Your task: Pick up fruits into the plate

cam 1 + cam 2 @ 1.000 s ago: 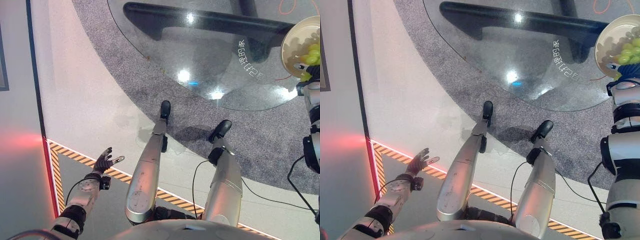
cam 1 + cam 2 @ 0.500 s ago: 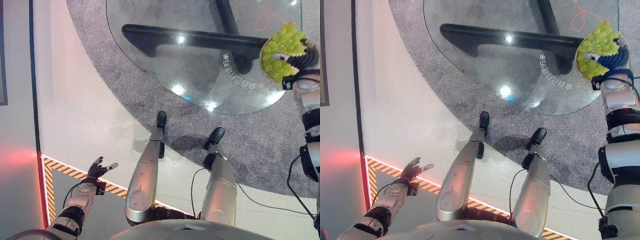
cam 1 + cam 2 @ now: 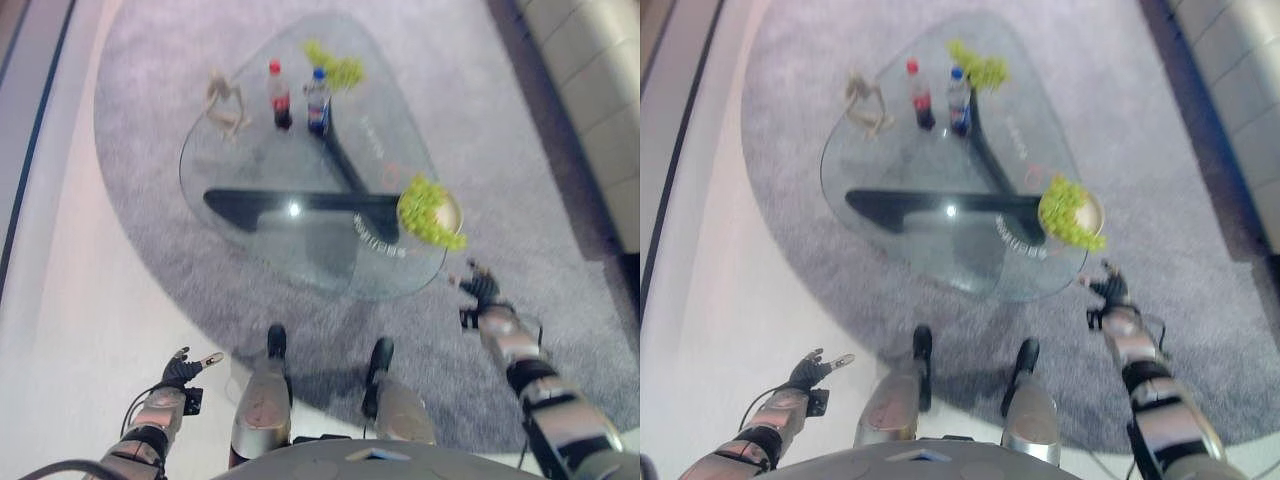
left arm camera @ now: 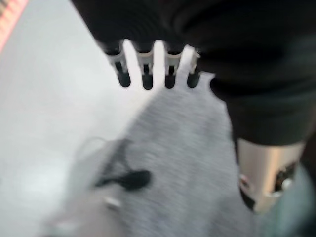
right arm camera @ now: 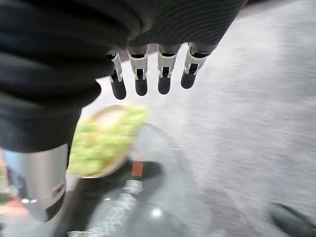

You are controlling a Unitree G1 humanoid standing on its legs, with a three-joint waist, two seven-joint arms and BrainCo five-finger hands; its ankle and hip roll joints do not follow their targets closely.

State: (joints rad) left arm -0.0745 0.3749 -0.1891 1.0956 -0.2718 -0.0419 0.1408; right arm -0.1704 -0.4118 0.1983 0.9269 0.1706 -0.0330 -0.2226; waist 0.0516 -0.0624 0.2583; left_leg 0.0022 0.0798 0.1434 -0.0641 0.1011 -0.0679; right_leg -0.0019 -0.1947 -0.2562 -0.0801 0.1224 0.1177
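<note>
A tan plate (image 3: 456,211) stands at the right edge of the glass table (image 3: 250,165), and a bunch of green grapes (image 3: 424,208) lies on it, spilling over its near rim. A second green bunch (image 3: 337,69) lies at the table's far side. My right hand (image 3: 481,288) hovers over the carpet just off the table, a little nearer than the plate, open and empty. Its wrist view shows straight fingers (image 5: 141,79) with the plate of grapes (image 5: 101,141) beyond them. My left hand (image 3: 184,369) hangs low at the left over the floor, open and empty.
Two bottles, one red-capped (image 3: 279,96) and one blue-capped (image 3: 317,100), stand at the far side of the table beside a pale beige object (image 3: 225,101). A dark table base (image 3: 300,205) shows through the glass. Grey carpet (image 3: 520,150) surrounds the table.
The camera has swung up, so the whole table now shows. My right hand has let go of the grapes on the plate and drawn back off the table. The left hand stays low.
</note>
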